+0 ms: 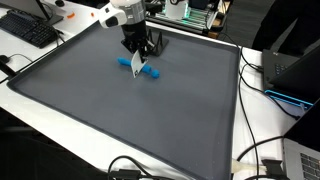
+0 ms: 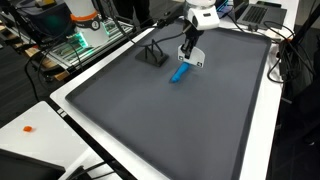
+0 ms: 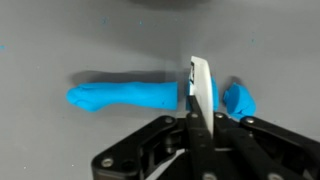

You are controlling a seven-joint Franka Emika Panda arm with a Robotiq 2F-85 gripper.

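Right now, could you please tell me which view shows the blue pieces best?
The wrist view: the blue pieces show large and close, with the white strip in the gripper standing across one of them. Both exterior views show only a small blue streak.

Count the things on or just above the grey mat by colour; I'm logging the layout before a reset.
Blue: 3, the blue pieces
White: 1, the white piece, clamped in the gripper
Black: 1, the black stand
Total: 5
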